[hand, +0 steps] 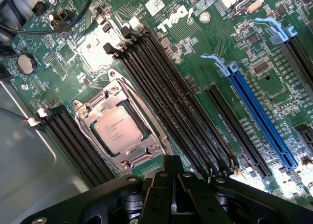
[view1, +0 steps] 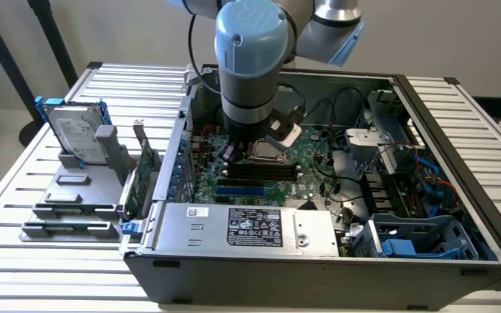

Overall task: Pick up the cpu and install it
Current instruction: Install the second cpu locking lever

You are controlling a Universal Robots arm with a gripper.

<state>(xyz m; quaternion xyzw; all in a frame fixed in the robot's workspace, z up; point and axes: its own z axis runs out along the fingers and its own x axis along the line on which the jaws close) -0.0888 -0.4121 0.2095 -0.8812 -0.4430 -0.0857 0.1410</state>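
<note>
Now cpu (hand: 119,131) sits square in socket (hand: 83,117), so gripper (hand: 171,185) hovers just above motherboard (hand: 195,48), jaws closed, empty.

One cpu (hand: 119,130), one hard drive (view1: 76,134), one blue slot (hand: 259,116).

Arm (view1: 248,72) lowered, tool (hand: 171,185) closed

Open computer case (view1: 442,261) lies on slatted white surface (view1: 24,215). Inside – green motherboard (hand: 195,53) with black memory slots (hand: 166,97) and blue expansion slot (hand: 259,116). Grey power supply (view1: 242,225) at near edge. Beside case, toward exterior view's left – hard drive (view1: 75,134) in blue frame, upright on grey holder (view1: 76,202).
</note>
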